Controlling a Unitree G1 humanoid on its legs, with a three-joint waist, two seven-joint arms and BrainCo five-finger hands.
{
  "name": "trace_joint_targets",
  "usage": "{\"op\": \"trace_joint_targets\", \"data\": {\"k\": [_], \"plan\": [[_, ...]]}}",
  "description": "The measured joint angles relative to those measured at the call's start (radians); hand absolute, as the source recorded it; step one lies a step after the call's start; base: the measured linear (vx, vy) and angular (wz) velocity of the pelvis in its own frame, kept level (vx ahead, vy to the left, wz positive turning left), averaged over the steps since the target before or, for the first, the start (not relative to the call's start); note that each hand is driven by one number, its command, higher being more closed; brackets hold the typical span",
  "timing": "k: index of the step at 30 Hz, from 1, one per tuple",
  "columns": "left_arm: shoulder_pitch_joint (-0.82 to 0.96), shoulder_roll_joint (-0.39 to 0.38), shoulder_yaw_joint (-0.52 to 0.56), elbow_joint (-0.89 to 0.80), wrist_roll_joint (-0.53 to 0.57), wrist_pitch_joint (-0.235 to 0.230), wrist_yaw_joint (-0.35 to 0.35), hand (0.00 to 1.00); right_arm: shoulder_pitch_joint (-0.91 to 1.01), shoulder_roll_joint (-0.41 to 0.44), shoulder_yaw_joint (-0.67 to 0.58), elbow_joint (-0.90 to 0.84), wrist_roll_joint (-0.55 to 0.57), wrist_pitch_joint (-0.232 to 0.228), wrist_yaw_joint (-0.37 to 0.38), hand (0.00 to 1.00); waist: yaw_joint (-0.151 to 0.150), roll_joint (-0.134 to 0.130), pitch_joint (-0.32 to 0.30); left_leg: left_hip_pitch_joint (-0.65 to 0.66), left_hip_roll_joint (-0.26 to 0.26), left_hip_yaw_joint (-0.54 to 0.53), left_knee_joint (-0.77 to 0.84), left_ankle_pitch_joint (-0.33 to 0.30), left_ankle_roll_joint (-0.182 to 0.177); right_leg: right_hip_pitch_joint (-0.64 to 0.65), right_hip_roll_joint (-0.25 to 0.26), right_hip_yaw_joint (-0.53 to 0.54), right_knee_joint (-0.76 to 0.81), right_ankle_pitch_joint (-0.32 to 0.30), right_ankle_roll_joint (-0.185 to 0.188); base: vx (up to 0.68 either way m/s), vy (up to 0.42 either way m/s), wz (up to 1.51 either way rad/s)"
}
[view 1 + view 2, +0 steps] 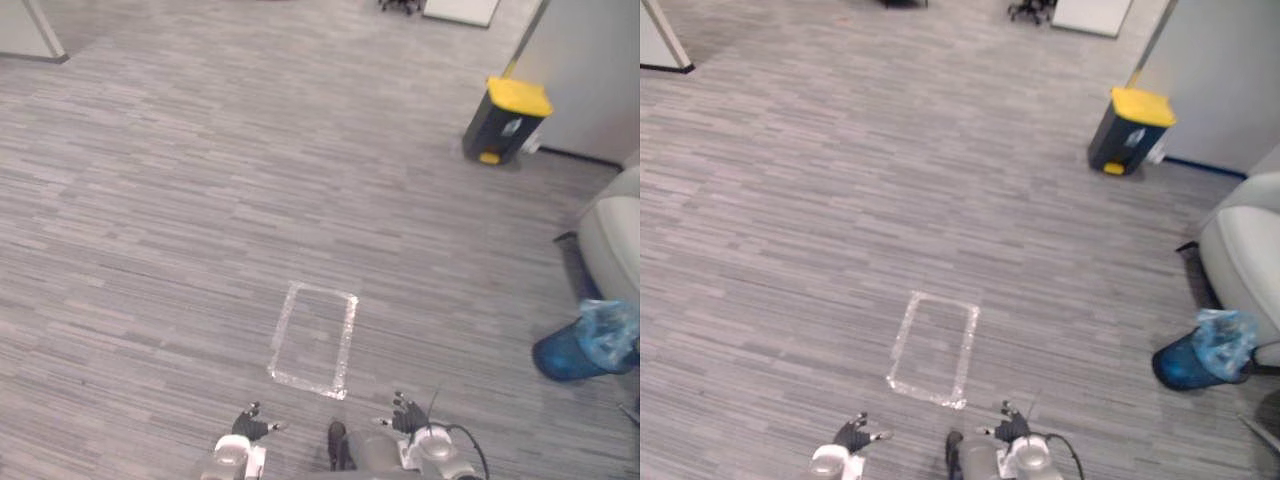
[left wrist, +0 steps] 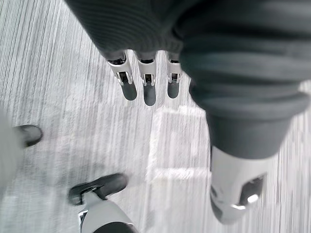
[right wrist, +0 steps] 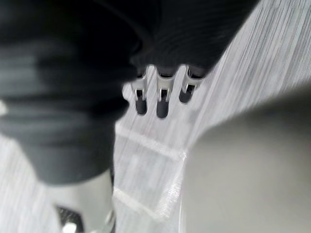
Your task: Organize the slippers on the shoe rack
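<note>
My left hand (image 1: 250,425) hangs low at the bottom edge of the left eye view, its fingers (image 2: 146,82) straight and relaxed over the grey carpet, holding nothing. My right hand (image 1: 407,413) hangs beside it a little to the right, its fingers (image 3: 163,99) also straight and empty. Both hands are just behind a rectangle of clear tape (image 1: 314,339) stuck on the floor.
A dark bin with a yellow lid (image 1: 505,122) stands at the far right against a pale partition (image 1: 590,70). A blue bin lined with a plastic bag (image 1: 585,345) sits at the right, next to a pale upholstered seat (image 1: 615,240). Grey striped carpet (image 1: 200,200) stretches ahead.
</note>
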Motion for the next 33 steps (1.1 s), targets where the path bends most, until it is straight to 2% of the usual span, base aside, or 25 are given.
{"op": "trace_joint_targets", "data": {"k": [1,3,4,6,7,9,10,11,12,14,16,17,19,20,21,23,24,25,26,27,28,30,32,33], "plan": [[0.005,-0.014,0.015,-0.019,-0.001,-0.004,0.001,0.00,-0.004,-0.001,-0.001,0.014,0.000,0.003,0.000,0.00,0.022,0.025,0.000,-0.070,0.040,0.026,0.137,-0.017,0.018,0.062,0.027,0.026,-0.043,-0.011,-0.017,0.63,-0.006,-0.49],[0.011,-0.010,0.031,-0.031,-0.002,-0.002,0.001,0.00,-0.009,0.017,-0.001,0.015,0.001,0.004,-0.001,0.00,0.030,0.015,0.006,-0.116,0.048,0.076,0.151,-0.046,0.061,0.156,0.021,0.073,-0.114,-0.012,-0.020,0.48,0.037,-0.54],[0.011,-0.006,0.032,-0.037,-0.002,-0.003,0.001,0.00,-0.011,0.019,-0.001,0.015,0.003,0.003,-0.002,0.00,0.035,-0.001,0.012,-0.128,0.042,0.100,0.115,-0.064,0.073,0.199,0.006,0.099,-0.146,-0.012,-0.019,0.42,0.064,-0.62],[0.011,0.000,0.025,-0.051,-0.002,-0.006,0.001,0.00,-0.007,0.026,-0.001,0.016,0.022,0.003,-0.003,0.00,0.045,-0.018,0.016,-0.177,-0.003,0.093,-0.099,-0.088,0.067,0.276,-0.039,0.149,-0.206,-0.011,-0.019,0.53,0.161,-0.72],[0.010,0.001,0.005,-0.053,-0.002,-0.007,0.002,0.00,-0.012,0.024,-0.002,0.016,0.022,0.003,-0.004,0.00,0.047,-0.015,0.014,-0.211,-0.037,0.043,-0.271,-0.067,0.058,0.286,-0.061,0.179,-0.214,-0.012,-0.018,0.52,0.268,-0.85],[0.001,-0.006,-0.012,-0.052,-0.003,-0.008,0.003,0.00,-0.022,0.007,-0.005,0.018,0.021,0.003,-0.009,0.00,0.064,0.008,0.011,-0.252,-0.058,-0.076,-0.553,0.093,0.021,0.305,-0.079,0.241,-0.247,-0.014,-0.008,0.42,0.295,-1.06],[0.002,-0.008,-0.014,-0.050,-0.004,-0.009,0.003,0.00,-0.022,-0.009,0.012,0.036,0.020,0.003,-0.009,0.00,0.072,0.026,0.011,-0.252,-0.040,-0.084,-0.590,0.234,-0.013,0.325,-0.076,0.281,-0.264,-0.023,0.044,0.42,0.365,-1.08],[-0.005,0.006,-0.025,-0.036,-0.008,-0.006,0.003,0.00,-0.030,0.004,0.032,0.045,0.019,0.012,-0.011,0.00,0.072,0.010,0.003,-0.237,-0.059,-0.048,-0.575,0.243,0.046,0.341,-0.111,0.299,-0.266,-0.032,0.077,0.52,0.411,-1.02],[-0.007,0.028,-0.032,-0.027,-0.011,-0.006,0.005,0.00,-0.029,0.020,0.041,0.044,0.018,0.012,-0.007,0.00,0.067,-0.013,0.006,-0.213,-0.069,-0.010,-0.577,0.222,0.059,0.343,-0.133,0.311,-0.256,-0.016,0.103,0.42,0.317,-0.78],[-0.008,0.054,-0.033,-0.015,-0.011,-0.006,0.006,0.00,-0.026,0.038,0.038,0.045,0.018,0.014,-0.007,0.00,0.064,-0.036,0.004,-0.170,-0.068,0.066,-0.574,0.192,0.093,0.310,-0.151,0.335,-0.201,0.021,0.161,0.36,0.251,-1.01],[-0.006,0.067,-0.038,0.011,-0.011,-0.001,0.006,0.00,-0.028,0.038,0.032,0.044,0.018,0.017,-0.007,0.00,0.063,-0.029,0.007,-0.111,-0.053,0.141,-0.599,0.167,0.121,0.249,-0.147,0.342,-0.103,0.068,0.243,0.34,0.241,-1.24],[-0.007,0.071,-0.044,0.017,-0.013,0.000,0.005,0.00,-0.037,0.039,0.027,0.044,0.018,0.017,-0.007,0.00,0.064,-0.020,0.013,-0.073,-0.046,0.181,-0.627,0.162,0.129,0.210,-0.147,0.332,-0.037,0.069,0.254,0.28,0.169,-1.27],[-0.012,0.078,-0.080,0.035,-0.013,0.005,0.006,0.00,-0.040,0.037,0.026,0.043,0.018,0.018,-0.006,0.00,0.058,-0.008,0.019,0.011,-0.040,0.221,-0.677,0.154,0.141,0.156,-0.142,0.235,0.020,0.004,0.203,0.25,0.091,-1.11],[-0.013,0.077,-0.080,0.035,-0.013,0.006,0.006,0.00,-0.037,0.036,0.027,0.040,0.018,0.019,-0.005,0.00,0.049,0.012,0.020,0.036,-0.029,0.226,-0.689,0.144,0.136,0.126,-0.115,0.193,-0.001,-0.020,0.175,0.22,0.023,-0.70],[-0.017,0.078,-0.080,0.035,-0.014,0.006,0.005,0.00,-0.038,0.036,0.027,0.039,0.018,0.019,-0.004,0.00,0.043,0.013,0.019,0.051,-0.024,0.240,-0.698,0.141,0.135,0.109,-0.093,0.181,-0.023,-0.025,0.167,0.21,-0.005,-0.62],[-0.031,0.083,-0.078,0.033,-0.014,0.006,0.002,0.00,-0.036,0.034,0.025,0.037,0.019,0.019,-0.003,0.00,0.035,0.002,0.013,0.069,-0.023,0.274,-0.702,0.138,0.132,0.040,-0.048,0.129,-0.119,0.006,0.143,0.21,-0.028,-0.47],[-0.031,0.083,-0.078,0.033,-0.013,0.006,0.000,0.00,-0.036,0.034,0.023,0.037,0.019,0.019,-0.005,0.00,0.035,-0.005,0.012,0.084,-0.026,0.280,-0.703,0.127,0.116,0.020,-0.033,0.105,-0.179,0.059,0.131,0.22,-0.057,-0.35],[-0.023,0.083,-0.079,0.034,-0.013,0.008,-0.001,0.00,-0.027,0.034,0.021,0.039,0.019,0.018,-0.006,0.00,0.030,-0.029,0.003,0.111,-0.051,0.288,-0.704,0.108,0.096,0.014,-0.027,0.099,-0.240,0.194,0.083,0.30,-0.080,-0.28],[-0.013,0.062,-0.078,0.038,-0.013,0.015,-0.001,0.00,-0.027,0.014,0.011,0.040,0.019,0.016,-0.009,0.00,0.023,0.001,-0.007,0.133,-0.038,0.278,-0.709,0.097,0.087,0.023,-0.006,0.099,-0.214,0.181,0.056,0.25,-0.063,-0.21],[-0.006,0.051,-0.078,0.037,-0.013,0.015,-0.005,0.00,-0.027,0.008,-0.004,0.040,0.019,0.016,-0.010,0.00,0.016,0.010,-0.013,0.140,-0.032,0.271,-0.707,0.097,0.087,0.024,-0.004,0.105,-0.215,0.167,0.055,0.25,-0.088,-0.32],[-0.001,0.033,-0.074,0.038,-0.013,0.016,-0.006,0.00,-0.026,-0.002,-0.013,0.042,0.019,0.017,-0.009,0.00,0.011,0.027,-0.013,0.150,-0.019,0.265,-0.671,0.079,0.059,0.031,0.009,0.119,-0.201,0.131,0.049,0.21,-0.114,-0.34],[0.001,0.028,-0.062,0.036,-0.011,0.016,-0.008,0.00,-0.014,-0.005,-0.036,0.040,0.020,0.015,-0.008,0.00,0.008,0.032,-0.015,0.085,0.027,0.246,-0.457,0.017,0.014,0.051,0.026,0.137,-0.186,0.089,0.037,0.24,-0.160,-0.38],[0.009,0.003,0.013,0.006,-0.011,0.016,-0.007,0.00,0.006,0.001,-0.050,0.032,0.021,0.019,-0.009,0.00,0.020,0.037,-0.016,-0.019,0.102,0.181,-0.110,0.023,0.010,0.107,0.067,0.186,-0.170,0.070,0.019,0.29,-0.130,-0.74],[0.019,-0.003,0.036,-0.008,-0.012,0.013,-0.007,0.00,0.015,-0.007,-0.051,0.036,0.022,0.018,-0.009,0.00,0.041,0.041,-0.020,-0.069,0.121,0.145,0.023,0.010,0.012,0.121,0.089,0.222,-0.153,0.058,-0.008,0.22,0.000,-1.00]]}}
